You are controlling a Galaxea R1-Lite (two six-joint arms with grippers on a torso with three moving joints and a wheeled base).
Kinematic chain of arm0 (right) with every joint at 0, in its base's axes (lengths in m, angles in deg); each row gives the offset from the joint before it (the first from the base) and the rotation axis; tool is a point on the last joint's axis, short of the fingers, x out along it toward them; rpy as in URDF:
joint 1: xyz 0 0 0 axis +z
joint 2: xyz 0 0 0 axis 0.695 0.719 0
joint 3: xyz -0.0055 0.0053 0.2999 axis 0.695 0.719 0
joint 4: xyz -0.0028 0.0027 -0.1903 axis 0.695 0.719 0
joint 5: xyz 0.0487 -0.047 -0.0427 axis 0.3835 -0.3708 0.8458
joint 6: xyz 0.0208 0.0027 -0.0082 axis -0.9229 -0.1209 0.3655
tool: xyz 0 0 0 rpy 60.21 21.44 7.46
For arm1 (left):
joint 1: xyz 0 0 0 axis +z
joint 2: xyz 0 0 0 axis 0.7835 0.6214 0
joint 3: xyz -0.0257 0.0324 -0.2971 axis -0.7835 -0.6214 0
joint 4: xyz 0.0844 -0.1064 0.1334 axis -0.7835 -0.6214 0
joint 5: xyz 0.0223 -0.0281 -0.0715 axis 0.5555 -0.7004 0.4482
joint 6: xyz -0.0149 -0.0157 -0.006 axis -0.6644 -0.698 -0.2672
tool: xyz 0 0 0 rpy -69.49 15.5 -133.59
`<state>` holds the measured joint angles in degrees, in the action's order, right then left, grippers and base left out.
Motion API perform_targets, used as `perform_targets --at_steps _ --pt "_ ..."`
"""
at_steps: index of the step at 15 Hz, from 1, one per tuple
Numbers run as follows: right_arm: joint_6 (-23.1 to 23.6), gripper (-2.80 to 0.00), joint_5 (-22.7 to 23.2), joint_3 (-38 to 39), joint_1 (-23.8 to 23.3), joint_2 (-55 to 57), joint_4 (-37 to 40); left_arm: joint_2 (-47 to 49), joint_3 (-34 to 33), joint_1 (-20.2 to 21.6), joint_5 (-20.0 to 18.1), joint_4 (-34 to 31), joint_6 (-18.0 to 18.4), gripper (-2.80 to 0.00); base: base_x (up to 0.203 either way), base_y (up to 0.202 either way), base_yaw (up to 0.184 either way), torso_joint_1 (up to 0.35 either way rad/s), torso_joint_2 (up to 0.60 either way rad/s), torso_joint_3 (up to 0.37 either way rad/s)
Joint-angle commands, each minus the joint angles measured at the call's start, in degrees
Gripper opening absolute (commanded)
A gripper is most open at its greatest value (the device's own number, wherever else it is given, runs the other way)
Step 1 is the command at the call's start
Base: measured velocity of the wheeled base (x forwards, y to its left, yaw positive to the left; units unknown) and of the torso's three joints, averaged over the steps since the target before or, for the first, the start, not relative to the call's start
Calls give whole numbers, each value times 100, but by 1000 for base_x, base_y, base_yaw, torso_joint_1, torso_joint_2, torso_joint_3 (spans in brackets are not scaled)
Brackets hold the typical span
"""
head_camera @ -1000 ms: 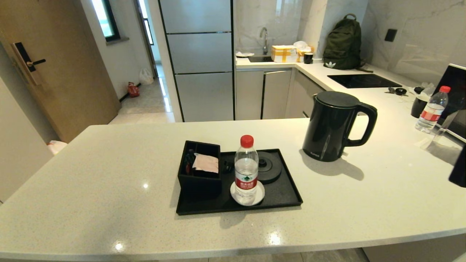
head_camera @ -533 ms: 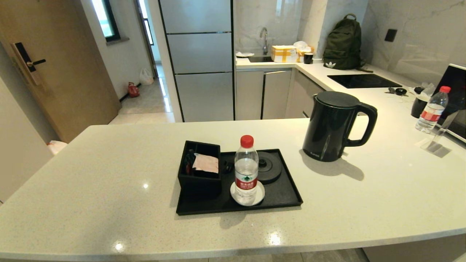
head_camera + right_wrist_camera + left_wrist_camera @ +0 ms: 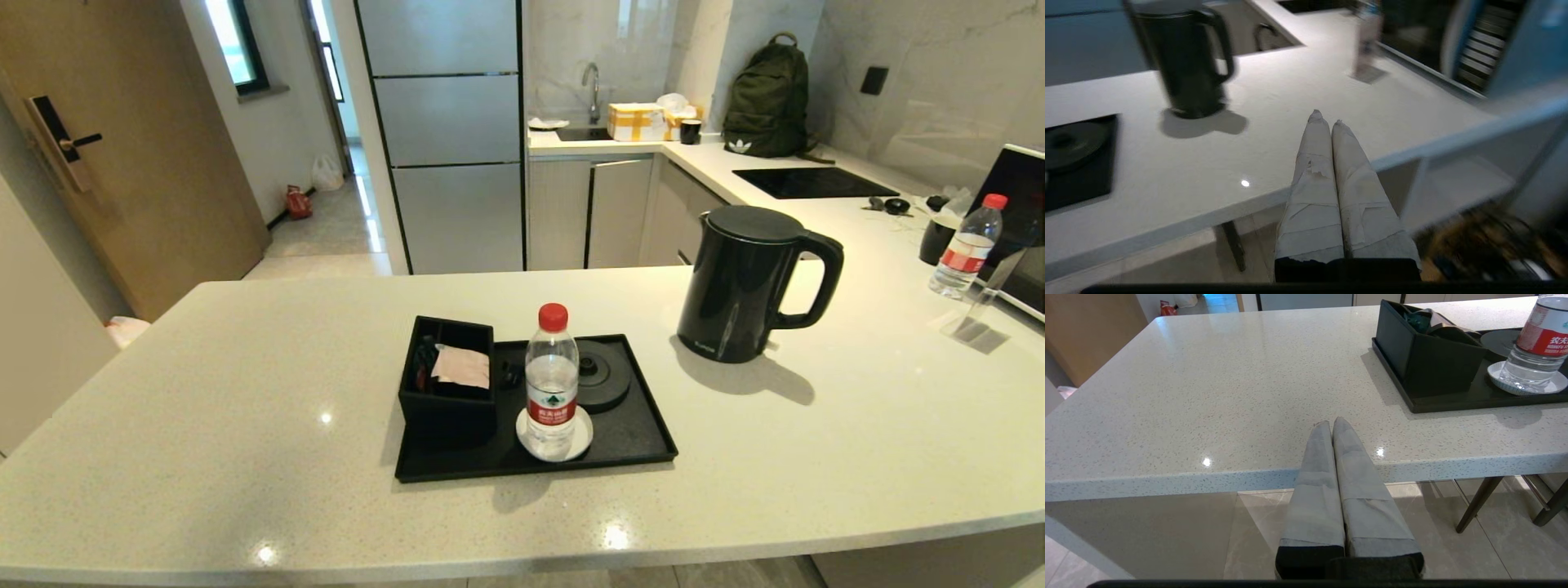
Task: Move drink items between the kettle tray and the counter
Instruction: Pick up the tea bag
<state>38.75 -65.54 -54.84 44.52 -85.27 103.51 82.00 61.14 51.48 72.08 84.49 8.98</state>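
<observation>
The tall black kettle [image 3: 747,282] stands on the pale counter [image 3: 245,425], to the right of the black kettle tray [image 3: 637,437]; it also shows in the right wrist view as kettle [image 3: 1182,61]. A pinkish sachet [image 3: 462,367] lies in the small black divided box [image 3: 447,384] at the tray's left end. Neither arm shows in the head view. My left gripper [image 3: 1331,422] is shut and empty near the counter's front edge, left of the tray [image 3: 1453,404]. My right gripper [image 3: 1326,117] is shut and empty off the counter's right front.
A red-capped water bottle [image 3: 552,384] stands on a white coaster on the tray, in front of the round kettle base [image 3: 602,376]. Another bottle [image 3: 967,245], a dark cup and an appliance [image 3: 1020,229] crowd the far right. A backpack [image 3: 767,98] sits at the back.
The dark shape of the right arm at the right edge of the head view has dropped out of sight. The kettle, tray and sachet have not moved.
</observation>
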Motion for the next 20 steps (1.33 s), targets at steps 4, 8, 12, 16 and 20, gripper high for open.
perform_targets --at_steps 4,8,12,16,20 --pt "-61 -280 1485 2886 -29 -333 -2527 7 -1 1 0 0 -2 -280 0 0 0 0 0 0" --pt "-232 -280 1946 2766 -31 -326 -1989 7 -1 1 0 0 -2 -280 0 0 0 0 0 0" --pt "276 -280 1949 2789 -31 -328 -1912 7 -1 1 0 0 6 -280 0 0 0 0 0 0" --pt "43 -280 1916 2832 -31 -328 -1974 7 -1 1 0 0 6 -280 0 0 0 0 0 0" --pt "-155 -280 1887 2851 -31 -328 -2070 7 8 -8 -35 -26 279 -280 0 0 0 0 0 0"
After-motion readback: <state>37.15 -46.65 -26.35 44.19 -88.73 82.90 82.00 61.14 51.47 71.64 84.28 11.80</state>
